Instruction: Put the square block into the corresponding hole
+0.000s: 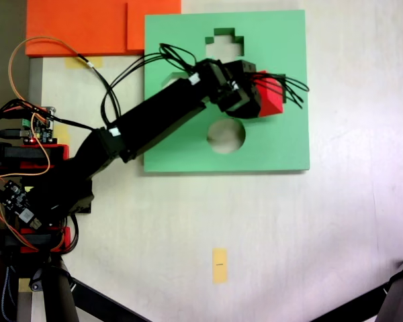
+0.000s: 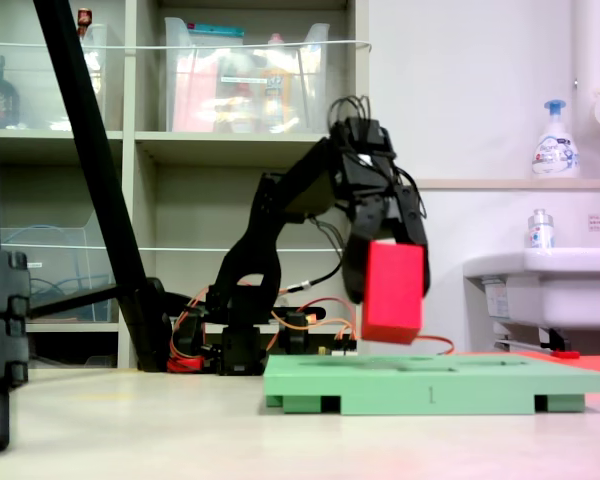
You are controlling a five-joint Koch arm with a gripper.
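The square block [image 1: 272,95] is a bright red foam cube, and my gripper [image 1: 265,94] is shut on it over the right half of the green foam board [image 1: 282,40]. In a fixed view from the side, the cube [image 2: 392,292] hangs tilted a little above the board [image 2: 430,382], with the black fingers [image 2: 417,262] clamped on its upper part. The board shows a cross-shaped cutout [image 1: 223,41] and a rounded cutout [image 1: 226,136]. The corresponding square hole is hidden under my gripper and the cube.
Flat orange foam slabs [image 1: 87,27] lie at the board's upper left. The arm's base and wired electronics [image 1: 27,131] sit at the left edge. A yellow tape mark [image 1: 219,265] is on the table below the board. Tripod legs [image 1: 87,295] cross the bottom corners.
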